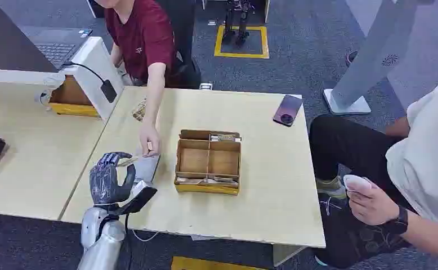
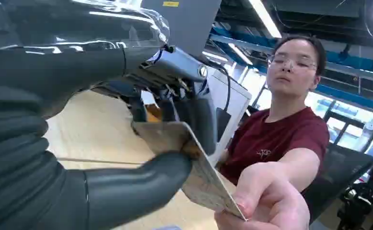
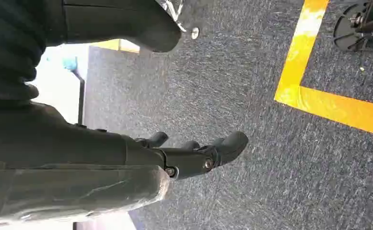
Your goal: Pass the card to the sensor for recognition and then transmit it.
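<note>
The left hand [image 2: 175,139] is pinching the card [image 2: 194,172] between thumb and fingers, its long axis pointing away toward the person's hand [image 2: 266,201], which is gripping the far end.

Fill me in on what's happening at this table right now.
The robot's left hand pinches a card between its thumb and fingers above the table. A person in a red shirt holds the card's other end with one hand, so both grip it at once. The right hand hangs over the carpet, holding nothing.
</note>
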Robot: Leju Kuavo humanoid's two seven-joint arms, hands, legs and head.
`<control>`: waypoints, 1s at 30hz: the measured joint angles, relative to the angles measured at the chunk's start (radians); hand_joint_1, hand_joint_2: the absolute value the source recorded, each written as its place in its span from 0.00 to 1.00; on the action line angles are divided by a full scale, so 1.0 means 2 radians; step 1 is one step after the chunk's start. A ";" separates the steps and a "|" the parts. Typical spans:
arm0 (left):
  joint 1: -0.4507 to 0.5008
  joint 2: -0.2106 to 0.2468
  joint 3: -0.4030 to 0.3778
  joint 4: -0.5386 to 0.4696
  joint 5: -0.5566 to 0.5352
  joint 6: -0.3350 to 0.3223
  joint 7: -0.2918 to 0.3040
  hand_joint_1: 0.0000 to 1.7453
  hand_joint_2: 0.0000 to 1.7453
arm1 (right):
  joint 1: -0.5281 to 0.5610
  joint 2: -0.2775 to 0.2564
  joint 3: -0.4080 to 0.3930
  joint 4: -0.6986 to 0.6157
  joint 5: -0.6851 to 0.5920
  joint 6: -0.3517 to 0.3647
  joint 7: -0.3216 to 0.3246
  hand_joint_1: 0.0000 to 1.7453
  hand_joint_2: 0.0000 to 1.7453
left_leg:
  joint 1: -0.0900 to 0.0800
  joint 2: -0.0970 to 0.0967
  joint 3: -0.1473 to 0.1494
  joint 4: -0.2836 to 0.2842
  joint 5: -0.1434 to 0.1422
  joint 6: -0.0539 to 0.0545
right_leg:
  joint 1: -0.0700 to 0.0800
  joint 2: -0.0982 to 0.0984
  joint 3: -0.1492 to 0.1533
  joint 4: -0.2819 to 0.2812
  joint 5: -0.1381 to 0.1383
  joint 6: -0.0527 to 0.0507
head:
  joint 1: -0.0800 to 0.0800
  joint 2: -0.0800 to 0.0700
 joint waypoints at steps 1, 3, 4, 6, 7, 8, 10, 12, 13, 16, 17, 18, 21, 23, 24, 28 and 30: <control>0.000 0.000 0.000 0.000 0.001 0.000 0.000 1.00 1.00 | 0.000 0.000 0.000 0.000 0.000 0.000 0.000 0.00 1.00 | 0.000 0.000 0.000 0.000 0.000 0.000 | 0.000 0.000 0.000 0.000 0.000 0.000 | 0.000 0.000; 0.000 0.000 0.000 0.000 0.004 0.000 -0.001 1.00 1.00 | 0.000 0.000 0.000 0.000 0.000 0.000 0.000 0.00 1.00 | 0.000 0.000 0.000 0.000 0.000 0.000 | 0.000 0.000 0.000 0.000 0.000 0.000 | 0.000 0.000; 0.000 0.000 0.000 0.000 0.004 0.000 -0.001 1.00 1.00 | 0.000 0.000 0.000 0.000 0.000 0.000 0.000 0.00 1.00 | 0.000 0.000 0.000 0.000 0.000 0.000 | 0.000 0.000 0.000 0.000 0.000 0.000 | 0.000 0.000; 0.000 0.001 0.000 0.000 0.006 0.000 -0.002 1.00 1.00 | 0.000 0.000 0.000 0.000 0.001 0.000 0.001 0.00 1.00 | 0.000 0.000 0.000 0.000 0.000 0.000 | 0.000 0.000 0.000 0.000 0.000 0.000 | 0.000 0.000; 0.000 0.002 -0.001 0.000 0.006 0.000 -0.002 1.00 1.00 | 0.000 0.000 0.000 0.000 0.001 0.000 0.001 0.00 1.00 | 0.000 0.000 0.000 0.000 0.000 0.000 | 0.000 0.000 0.000 0.000 0.000 0.000 | 0.000 0.000; 0.000 0.003 -0.002 0.000 0.013 0.000 -0.003 1.00 1.00 | 0.000 0.000 0.000 0.000 0.001 0.000 0.001 0.00 1.00 | 0.000 0.000 0.000 0.000 0.000 0.000 | 0.000 0.000 0.000 0.000 0.000 0.000 | 0.000 0.000; 0.000 0.004 -0.007 0.000 0.036 0.000 -0.005 1.00 1.00 | 0.000 0.000 0.000 0.000 0.001 0.000 0.001 0.00 1.00 | 0.000 0.000 0.000 0.000 0.000 0.000 | 0.000 0.000 0.000 0.000 0.000 0.000 | 0.000 0.000; 0.000 0.007 -0.016 0.002 0.070 0.000 0.000 1.00 1.00 | 0.000 0.000 0.000 0.000 0.001 0.000 0.001 0.00 1.00 | 0.000 0.000 0.000 0.000 0.000 0.000 | 0.000 0.000 0.000 0.000 0.000 0.000 | 0.000 0.000; 0.000 0.011 -0.026 0.004 0.093 0.000 0.008 1.00 1.00 | 0.000 0.000 0.000 0.000 0.002 0.000 0.001 0.00 1.00 | 0.000 0.000 0.000 0.000 0.000 0.000 | 0.000 0.000 0.000 0.000 0.000 0.000 | 0.000 0.000; 0.000 0.023 -0.058 0.006 0.162 -0.022 0.035 1.00 1.00 | 0.000 0.000 0.000 0.000 0.001 0.000 0.001 0.00 1.00 | 0.000 0.000 0.000 0.000 0.000 0.000 | 0.000 0.000 0.000 0.000 0.000 0.000 | 0.000 0.000; 0.000 0.027 -0.067 0.006 0.192 -0.044 0.044 1.00 1.00 | 0.000 0.000 0.000 0.000 0.000 -0.001 0.001 0.00 1.00 | 0.000 0.000 0.000 0.000 0.000 0.000 | 0.000 0.000 0.000 0.000 0.000 0.000 | 0.000 0.000; 0.000 0.031 -0.080 0.006 0.227 -0.074 0.057 1.00 1.00 | 0.000 0.000 -0.001 0.000 0.000 -0.001 0.001 0.00 1.00 | 0.000 0.000 0.000 0.000 0.000 0.000 | 0.000 0.000 0.000 0.000 0.000 0.000 | 0.000 0.000; 0.000 0.036 -0.107 0.006 0.278 -0.128 0.080 1.00 1.00 | 0.000 0.000 -0.002 0.000 -0.001 -0.001 0.002 0.00 1.00 | 0.000 0.000 0.000 0.000 0.000 0.000 | 0.000 0.000 0.000 0.000 0.000 0.000 | 0.000 0.000; -0.001 0.039 -0.119 0.006 0.310 -0.150 0.093 1.00 1.00 | 0.000 0.000 -0.003 0.000 -0.001 -0.002 0.003 0.00 1.00 | 0.000 0.000 0.000 0.000 0.000 0.000 | 0.000 0.000 0.000 0.000 0.000 0.000 | 0.000 0.000; -0.001 0.040 -0.123 0.005 0.325 -0.160 0.099 1.00 1.00 | 0.000 0.000 -0.004 0.000 -0.001 -0.002 0.003 0.00 1.00 | 0.000 0.000 0.000 0.000 0.000 0.000 | 0.000 0.000 0.000 0.000 0.000 0.000 | 0.000 0.000; -0.004 0.041 -0.131 0.004 0.383 -0.202 0.129 1.00 1.00 | 0.001 0.000 -0.005 0.000 -0.001 -0.003 0.004 0.00 1.00 | 0.000 0.000 0.000 0.000 0.000 0.000 | 0.000 0.000 0.000 0.000 0.000 0.000 | 0.000 0.000; -0.008 0.041 -0.134 0.004 0.391 -0.201 0.140 1.00 1.00 | 0.001 0.000 -0.006 0.000 -0.001 -0.003 0.005 0.00 1.00 | 0.000 0.000 0.000 0.000 0.000 0.000 | 0.000 0.000 0.000 0.000 0.000 0.000 | 0.000 0.000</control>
